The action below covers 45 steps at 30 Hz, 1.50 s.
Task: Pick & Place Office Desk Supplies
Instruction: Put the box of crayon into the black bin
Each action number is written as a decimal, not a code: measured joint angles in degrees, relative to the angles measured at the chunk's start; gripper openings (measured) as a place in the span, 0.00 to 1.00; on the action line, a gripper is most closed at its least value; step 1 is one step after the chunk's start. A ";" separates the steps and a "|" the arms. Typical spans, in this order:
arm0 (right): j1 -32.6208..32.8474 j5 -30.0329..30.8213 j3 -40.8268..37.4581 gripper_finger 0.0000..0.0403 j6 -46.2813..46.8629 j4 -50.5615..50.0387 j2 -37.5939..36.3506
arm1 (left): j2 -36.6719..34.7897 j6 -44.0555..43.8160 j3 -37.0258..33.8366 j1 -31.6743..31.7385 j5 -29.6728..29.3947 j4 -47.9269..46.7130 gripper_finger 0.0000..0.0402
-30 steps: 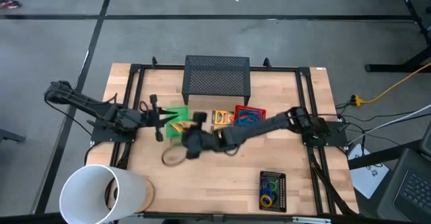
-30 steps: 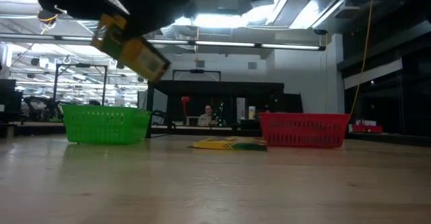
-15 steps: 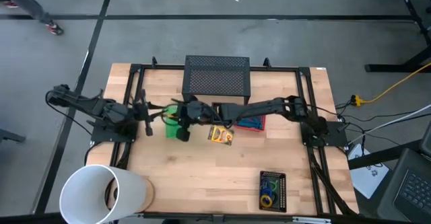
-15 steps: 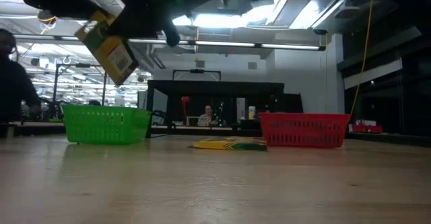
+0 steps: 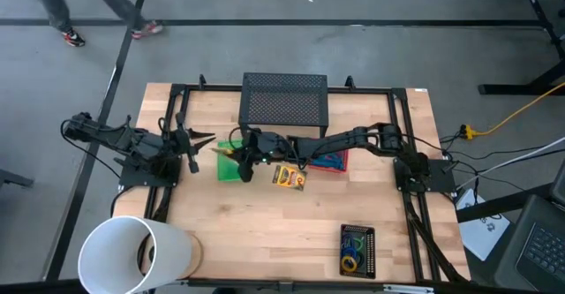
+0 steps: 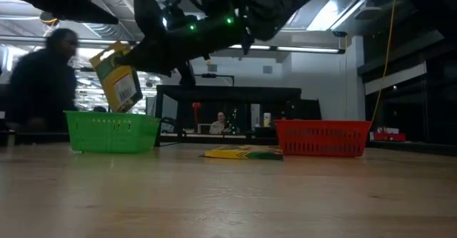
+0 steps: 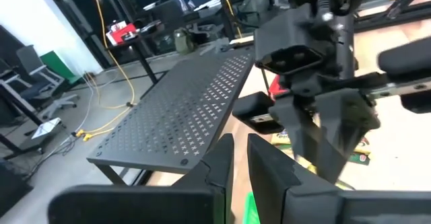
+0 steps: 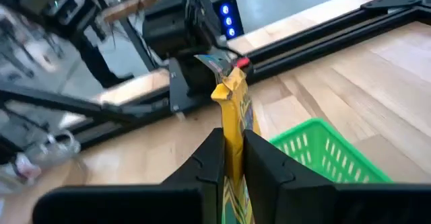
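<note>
Wooden counter (image 5: 291,223): carries all items.
Green mesh plastic tray (image 6: 112,131): rigid, open-topped.
Right claw (image 8: 232,150): clamped on the box's narrow sides, above the tray.
Left claw (image 7: 240,158): waits beside the tray, fingers nearly together, empty.
Small yellow cardboard crayon box (image 6: 118,78): hangs tilted over the tray; judged light, stiff, crushable; best gripped across flat faces.

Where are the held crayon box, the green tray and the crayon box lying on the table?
held crayon box (image 6: 118,81), low view, its printed face.
green tray (image 6: 113,132), low view, front mesh wall.
crayon box lying on the table (image 5: 289,177), high view, top face.
</note>
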 joint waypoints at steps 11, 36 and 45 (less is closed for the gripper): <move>-0.34 -1.95 -3.81 0.10 5.37 6.27 -0.04 | 0.02 -0.48 0.00 0.00 1.95 0.00 0.10; -0.70 -4.31 -3.53 0.11 15.21 17.88 7.52 | 0.02 -0.57 0.00 0.00 3.23 -0.44 0.11; -0.45 -5.41 -3.53 0.44 16.33 18.17 7.50 | 0.10 -0.65 -0.59 0.00 3.25 -0.50 0.10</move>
